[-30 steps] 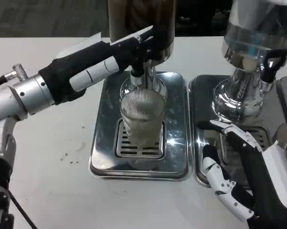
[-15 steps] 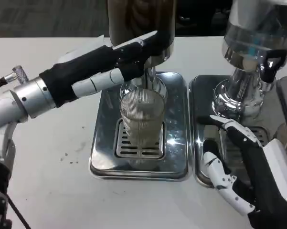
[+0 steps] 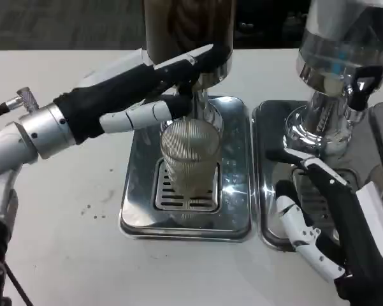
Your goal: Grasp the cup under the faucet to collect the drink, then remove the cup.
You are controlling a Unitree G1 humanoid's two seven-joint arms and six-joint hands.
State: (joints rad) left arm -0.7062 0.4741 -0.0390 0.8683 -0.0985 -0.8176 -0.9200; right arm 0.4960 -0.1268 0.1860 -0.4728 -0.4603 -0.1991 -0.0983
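Right hand (image 3: 328, 220): nearest us, fingers spread and holding nothing, over the right drip tray (image 3: 271, 172).
Cup (image 3: 190, 156): we see it upright on the grate of the left drip tray (image 3: 137, 204), under the faucet (image 3: 194, 102).
Left hand (image 3: 150, 86): reaching to the faucet above the cup; we cannot tell whether its fingers grip anything.
Dispensers: one dark (image 3: 188, 29), one silver (image 3: 341, 70), farthest back.
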